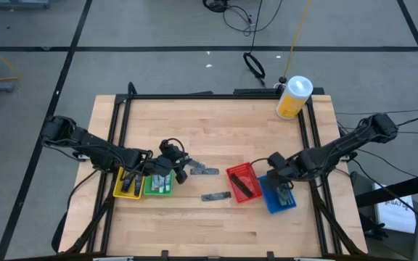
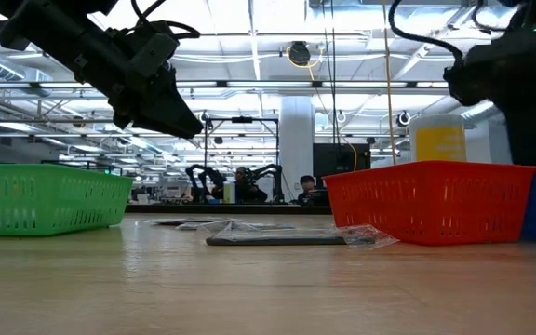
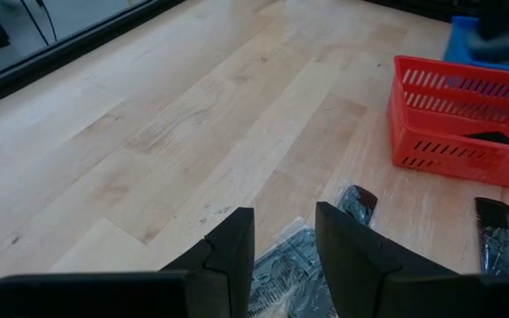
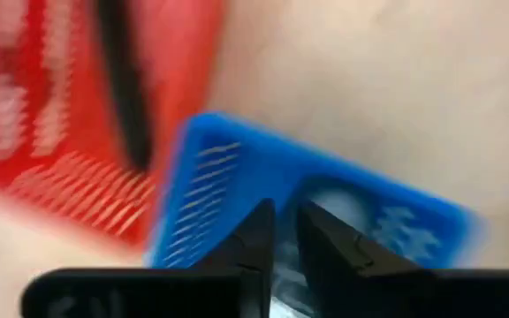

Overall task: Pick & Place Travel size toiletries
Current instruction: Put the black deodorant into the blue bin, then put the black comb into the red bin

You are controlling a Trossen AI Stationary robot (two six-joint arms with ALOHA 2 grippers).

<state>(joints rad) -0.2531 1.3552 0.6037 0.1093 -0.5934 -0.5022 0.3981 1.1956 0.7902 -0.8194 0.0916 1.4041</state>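
Three small toiletry packets lie flat on the wood between the bins: one (image 1: 205,171) beside my left gripper, one (image 1: 215,196) nearer the near edge, and in the left wrist view a clear packet with a dark item (image 3: 281,274) right under the fingers, plus two more (image 3: 356,203) (image 3: 493,234). My left gripper (image 1: 178,172) (image 3: 285,238) is open and hangs above the table (image 2: 177,119), touching nothing. A dark item (image 1: 244,186) lies in the red bin. My right gripper (image 1: 284,190) (image 4: 285,234) hovers over the blue bin (image 4: 237,168).
Yellow bin (image 1: 128,183) and green bin (image 1: 158,185) sit side by side under the left arm. Red bin (image 1: 242,181) and blue bin (image 1: 278,196) sit on the right. A yellow canister with white lid (image 1: 294,96) stands at the far right corner. Bare wood lies toward the far edge.
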